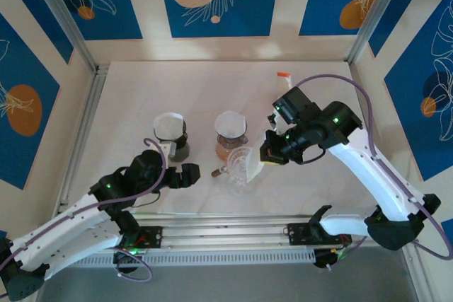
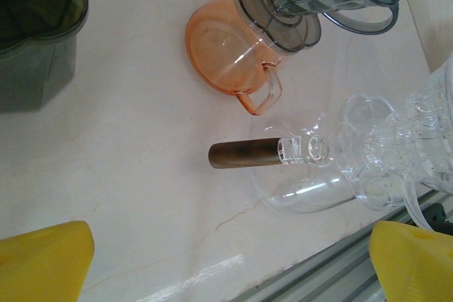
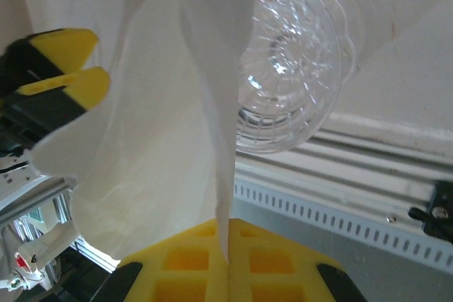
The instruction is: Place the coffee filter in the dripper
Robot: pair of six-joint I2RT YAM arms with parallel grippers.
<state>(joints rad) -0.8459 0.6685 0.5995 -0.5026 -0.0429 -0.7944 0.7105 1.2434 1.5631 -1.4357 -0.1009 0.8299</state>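
Where the right gripper (image 3: 228,263) presses its 2 yellow pads (image 3: 185,265) together, a white paper filter (image 3: 163,146) is pinched by its edge, and it fans out ahead of the jaws with a crease running straight up from the pinch. Just beyond the paper, off to the jaws' right, stands the clear glass dripper (image 3: 294,83) with its ribbed mouth turned toward them. The filter overlaps part of the rim from here, and I cannot tell whether the 2 touch.

Seen from above, the filter (image 1: 253,166) hangs below the right gripper (image 1: 266,153) at the edge of the dripper (image 1: 238,176).

Across from it, the left gripper (image 2: 226,266) holds its jaws wide apart with nothing between the 2 yellow fingers (image 2: 42,263), low over the pale table (image 2: 141,175). Ahead of those jaws lies the clear glass jug's brown handle (image 2: 244,153), its free end pointing left. Farther ahead is an orange jug (image 2: 226,58) carrying a grey dripper, and far ahead to the left a green jug (image 2: 35,40).
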